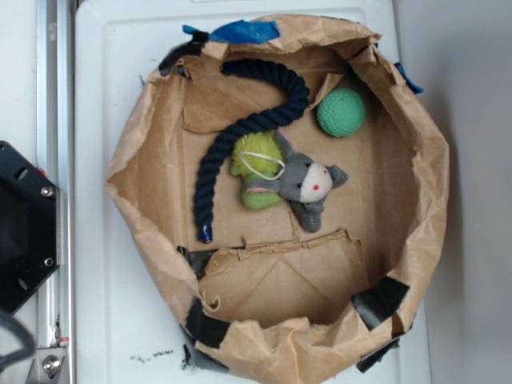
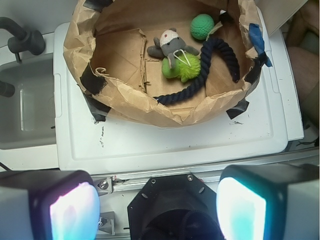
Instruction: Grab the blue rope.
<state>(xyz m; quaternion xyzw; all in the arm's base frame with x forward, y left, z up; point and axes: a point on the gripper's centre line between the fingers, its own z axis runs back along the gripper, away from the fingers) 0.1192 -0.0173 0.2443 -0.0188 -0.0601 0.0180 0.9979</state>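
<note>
The blue rope (image 1: 210,172) is thick, dark navy and twisted. It curves in an S across the floor of a brown paper basin (image 1: 432,184), with its glossy blue tip toward the near-left wall. In the wrist view the blue rope (image 2: 192,87) lies along the near side of the basin (image 2: 75,45). My gripper (image 2: 157,200) is open, its two pads far apart at the bottom of the wrist view. It hangs well back from the basin, over the robot base, with nothing between the pads. The exterior view does not show it.
A grey plush mouse (image 1: 308,182) on a lime fuzzy toy (image 1: 256,164) lies against the rope's middle. A green ball (image 1: 341,112) sits by the far wall. The basin rests on a white lid (image 1: 104,264). The black robot base (image 1: 24,232) stands left; a sink (image 2: 25,105) is beside it.
</note>
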